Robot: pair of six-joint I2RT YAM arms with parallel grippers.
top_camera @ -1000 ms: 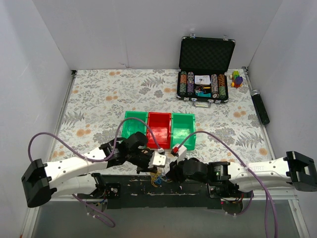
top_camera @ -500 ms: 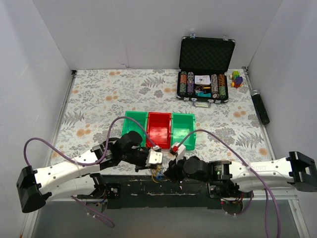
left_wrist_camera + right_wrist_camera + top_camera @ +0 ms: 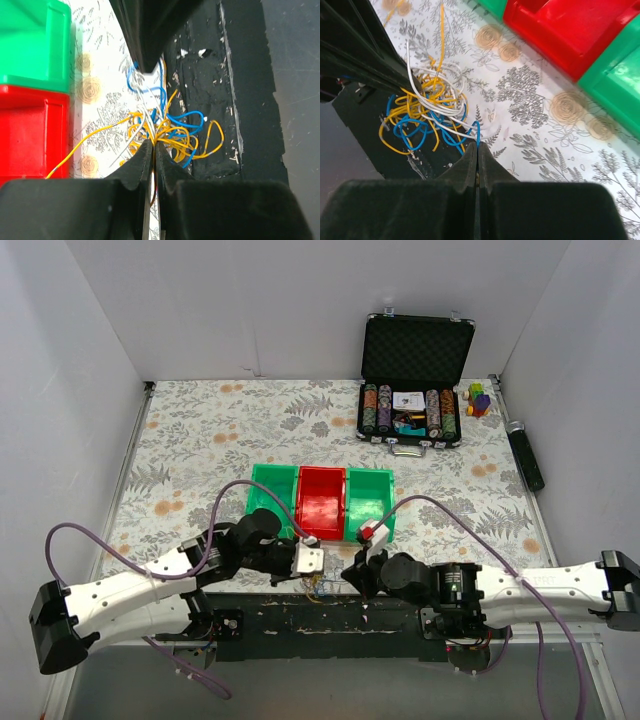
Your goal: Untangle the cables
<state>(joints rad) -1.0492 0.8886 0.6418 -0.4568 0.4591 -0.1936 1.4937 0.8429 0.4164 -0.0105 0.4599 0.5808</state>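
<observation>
Far left: bare floral cloth [image 3: 190, 430]. Left gripper [image 3: 152, 146] clenched on yellow and white strands at the middle of the cables [image 3: 165, 125]. Cables bunched in a loose knot at the near table edge, half on cloth, half on the scuffed black strip [image 3: 240, 75], between both grippers; fingers hiding part of it from above. Just behind, not touching: left green bin [image 3: 272, 472], red bin [image 3: 322, 471], right green bin [image 3: 370, 473], side by side. Right gripper [image 3: 477, 150] pinched shut on a blue strand at the knot's rim. Back right: open black case [image 3: 415, 350] holding chips, coloured blocks [image 3: 478, 398] beside it, black tool [image 3: 525, 455] along the wall.
</observation>
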